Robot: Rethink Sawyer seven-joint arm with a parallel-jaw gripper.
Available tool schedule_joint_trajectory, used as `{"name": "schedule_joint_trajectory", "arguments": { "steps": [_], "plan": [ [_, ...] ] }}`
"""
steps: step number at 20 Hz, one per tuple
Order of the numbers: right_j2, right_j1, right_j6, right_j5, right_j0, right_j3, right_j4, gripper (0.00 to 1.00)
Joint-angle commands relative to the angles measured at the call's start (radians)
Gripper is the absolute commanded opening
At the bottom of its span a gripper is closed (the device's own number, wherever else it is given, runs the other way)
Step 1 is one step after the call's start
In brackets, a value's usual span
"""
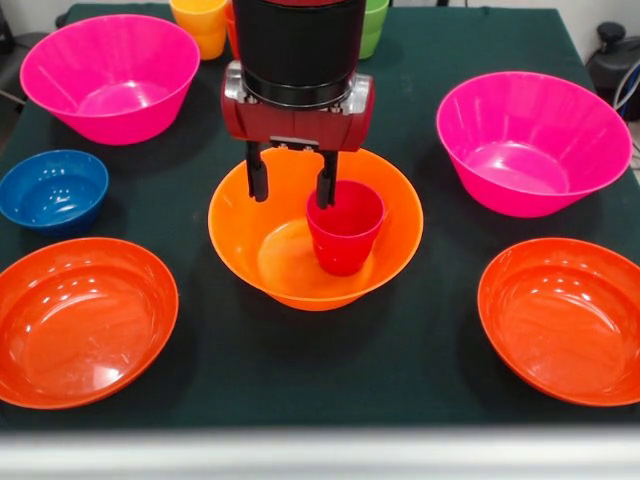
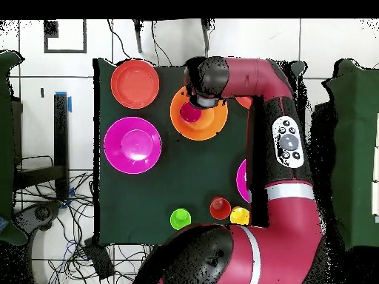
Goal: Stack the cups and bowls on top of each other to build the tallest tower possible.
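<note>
Front view, near to far: two shallow red-orange bowls (image 1: pixel 85 318) (image 1: pixel 565 318) at the lower corners. Centre: large orange bowl (image 1: pixel 262 232) with the red cup (image 1: pixel 345 227) upright inside. Gripper (image 1: pixel 292 186) spread, one finger apparently above the cup rim, contact unclear. Blue bowl (image 1: pixel 53 188) mid-left; pink bowls (image 1: pixel 110 75) (image 1: pixel 533 140) behind; yellow cup (image 1: pixel 200 24) and green cup (image 1: pixel 374 22) at top edge.

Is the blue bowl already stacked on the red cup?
No, the blue bowl sits on the table, apart from the red cup in the orange bowl.
</note>
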Motion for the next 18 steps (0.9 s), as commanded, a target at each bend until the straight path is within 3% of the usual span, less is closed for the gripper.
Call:
{"name": "schedule_joint_trajectory", "arguments": {
  "steps": [1, 18],
  "plan": [
    [0.015, 0.079, -0.063, -0.066, 0.022, 0.087, -0.023, 1.0],
    [0.0, 0.094, -0.041, -0.077, 0.03, 0.118, -0.021, 1.0]
  ]
}}
